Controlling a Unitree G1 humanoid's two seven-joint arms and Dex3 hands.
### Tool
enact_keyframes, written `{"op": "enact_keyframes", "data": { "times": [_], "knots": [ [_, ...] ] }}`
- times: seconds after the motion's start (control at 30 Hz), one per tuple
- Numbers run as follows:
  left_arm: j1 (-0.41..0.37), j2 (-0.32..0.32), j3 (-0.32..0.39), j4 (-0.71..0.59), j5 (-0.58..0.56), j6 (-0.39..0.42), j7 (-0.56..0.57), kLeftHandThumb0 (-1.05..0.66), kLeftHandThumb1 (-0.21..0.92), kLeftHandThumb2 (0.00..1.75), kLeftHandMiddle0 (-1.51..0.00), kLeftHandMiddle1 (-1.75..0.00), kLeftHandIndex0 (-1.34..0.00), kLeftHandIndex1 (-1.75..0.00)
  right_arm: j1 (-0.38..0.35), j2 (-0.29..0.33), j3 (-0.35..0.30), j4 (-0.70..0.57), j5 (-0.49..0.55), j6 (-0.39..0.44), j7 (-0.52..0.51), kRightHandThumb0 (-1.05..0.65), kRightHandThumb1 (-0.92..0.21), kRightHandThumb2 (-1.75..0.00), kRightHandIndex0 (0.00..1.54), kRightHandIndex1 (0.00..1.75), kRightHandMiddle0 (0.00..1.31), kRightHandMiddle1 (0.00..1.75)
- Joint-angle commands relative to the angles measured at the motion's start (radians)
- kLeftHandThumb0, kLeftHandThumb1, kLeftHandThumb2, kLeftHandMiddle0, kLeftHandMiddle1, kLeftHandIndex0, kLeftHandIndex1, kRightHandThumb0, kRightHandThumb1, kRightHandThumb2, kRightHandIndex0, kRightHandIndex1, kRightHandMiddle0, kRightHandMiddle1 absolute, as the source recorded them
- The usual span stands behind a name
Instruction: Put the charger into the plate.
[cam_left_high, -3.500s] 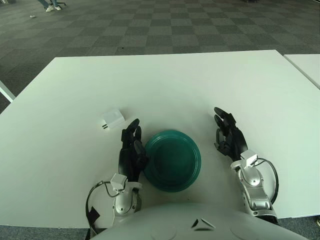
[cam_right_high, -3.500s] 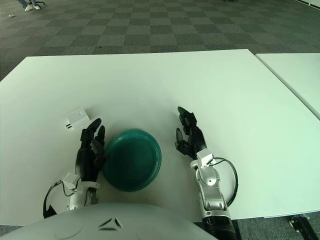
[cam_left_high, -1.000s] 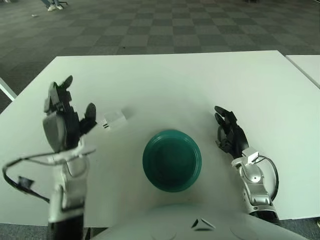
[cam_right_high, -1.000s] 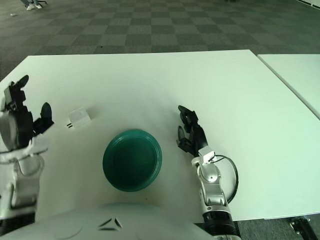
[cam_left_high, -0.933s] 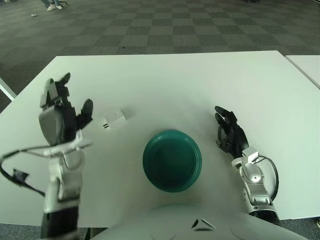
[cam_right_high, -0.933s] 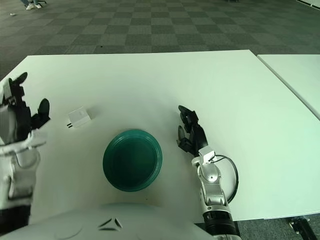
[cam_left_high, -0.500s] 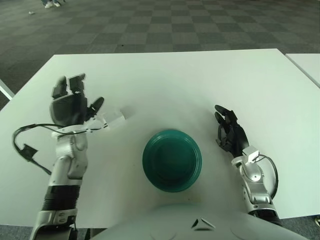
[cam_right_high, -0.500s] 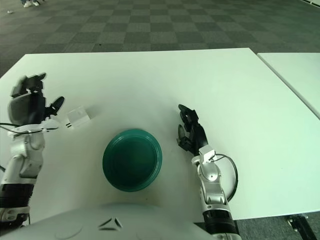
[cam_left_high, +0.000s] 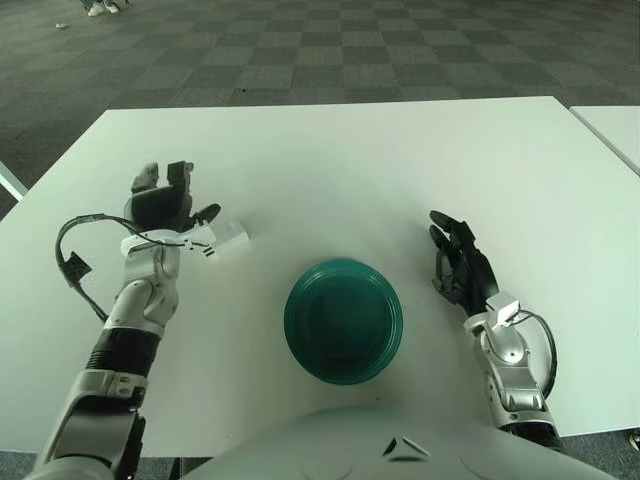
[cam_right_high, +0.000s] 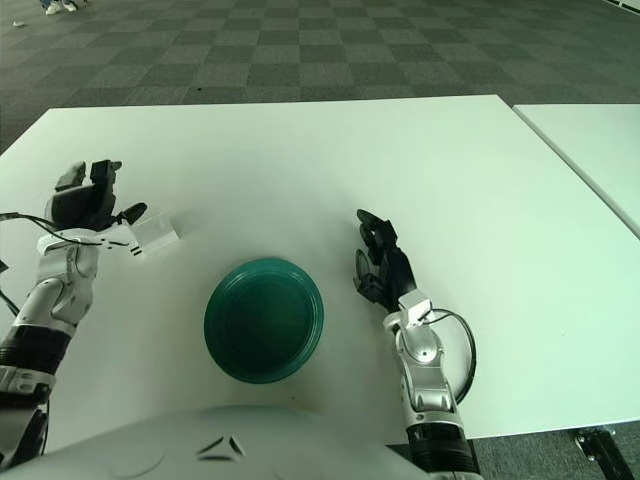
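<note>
A small white charger (cam_left_high: 226, 240) lies on the white table (cam_left_high: 340, 160), left of a round teal plate (cam_left_high: 343, 320). My left hand (cam_left_high: 168, 204) hovers just left of the charger with its fingers spread and nothing in them; its thumb reaches toward the charger's left end. The charger (cam_right_high: 153, 236) and the left hand (cam_right_high: 92, 205) show the same way in the right eye view. My right hand (cam_left_high: 459, 264) shows to the right of the plate with its fingers relaxed and holding nothing.
A second white table (cam_left_high: 612, 130) stands at the right, past a narrow gap. Checkered carpet (cam_left_high: 320, 50) lies beyond the table's far edge. A black cable (cam_left_high: 75, 265) loops off my left forearm.
My left hand rose from beside the plate, swung out to the left, then came forward and down until it sits right beside the charger. The right hand, plate and charger stayed put.
</note>
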Motion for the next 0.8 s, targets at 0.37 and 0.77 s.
{"op": "enact_keyframes", "data": {
  "times": [0.37,0.77],
  "knots": [
    [-0.025,0.023,-0.029,0.043,-0.153,-0.078,-0.061,-1.05,0.92,0.72,-0.19,-0.01,0.00,-0.76,0.069,-0.005,0.004,0.075,-0.018,0.069,-0.002,-0.74,-0.92,-0.81,0.18,0.00,0.00,0.56],
    [-0.024,0.017,-0.042,0.033,-0.224,-0.093,-0.102,-1.05,0.92,0.74,-0.22,-0.02,0.00,-0.88,0.065,-0.001,0.006,0.085,-0.005,0.065,0.011,-0.76,-0.92,-0.81,0.17,0.00,0.00,0.53]
  ]
}}
